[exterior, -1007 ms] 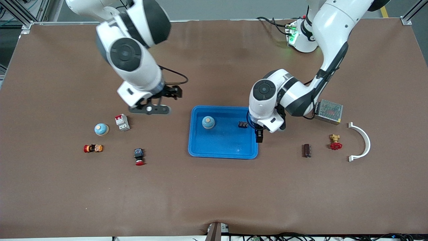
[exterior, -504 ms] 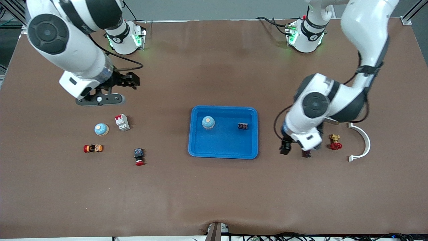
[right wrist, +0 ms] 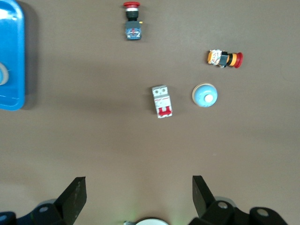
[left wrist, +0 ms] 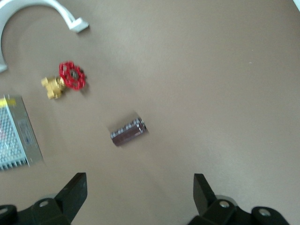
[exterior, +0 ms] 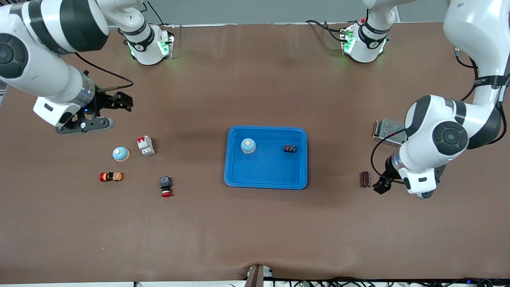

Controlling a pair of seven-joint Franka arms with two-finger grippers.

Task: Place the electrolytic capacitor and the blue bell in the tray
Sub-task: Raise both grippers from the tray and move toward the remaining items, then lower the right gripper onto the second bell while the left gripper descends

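Blue tray (exterior: pixel 239 181) — both grippers withdrawn

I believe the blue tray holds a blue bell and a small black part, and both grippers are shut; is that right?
Not quite: the tray does hold the blue bell and small black part, but both wrist views show the left gripper and right gripper open.

Bell (exterior: pixel 248 146) and capacitor (exterior: pixel 289 149) in tray (exterior: pixel 263 179)
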